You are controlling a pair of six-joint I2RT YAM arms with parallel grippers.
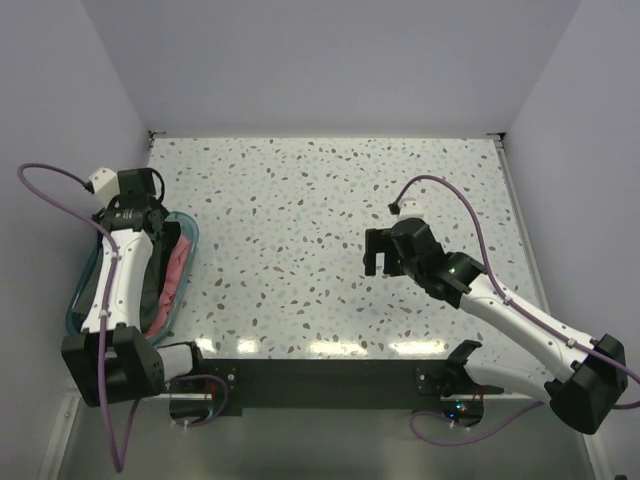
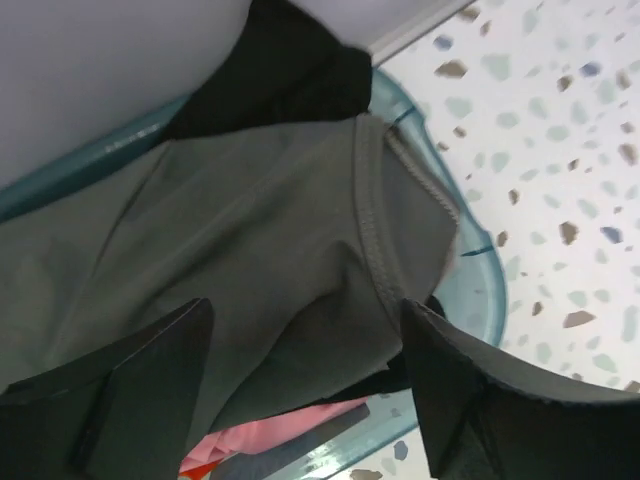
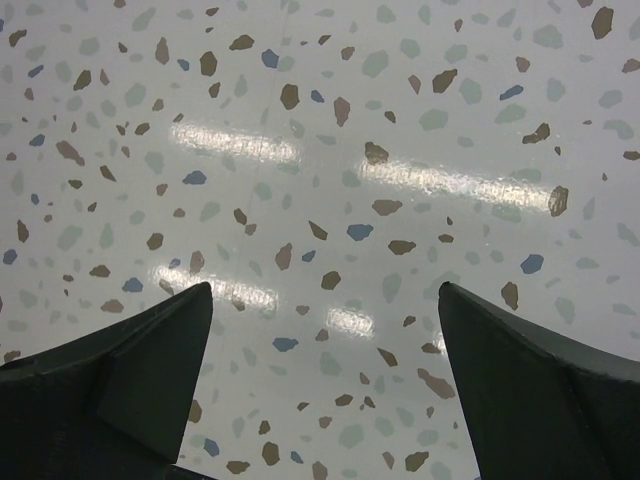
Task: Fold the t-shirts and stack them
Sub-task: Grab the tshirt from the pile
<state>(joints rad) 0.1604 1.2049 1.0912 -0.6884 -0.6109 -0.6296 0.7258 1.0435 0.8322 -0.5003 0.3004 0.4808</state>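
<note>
The left gripper (image 2: 305, 320) is hovering over the teal tub (image 2: 482, 268) at the table's (image 1: 300, 200) left edge. Its fingers are standing apart on either side of a fold of the olive-green t-shirt (image 2: 250, 220), and I cannot tell whether they are touching the cloth. That shirt is lying on top in the tub, with the black t-shirt (image 2: 280, 70) showing behind it and the pink t-shirt (image 2: 265, 435) peeking out beneath. The right gripper (image 3: 325, 300) is hanging with its fingers spread wide over bare table, right of the middle.
</note>
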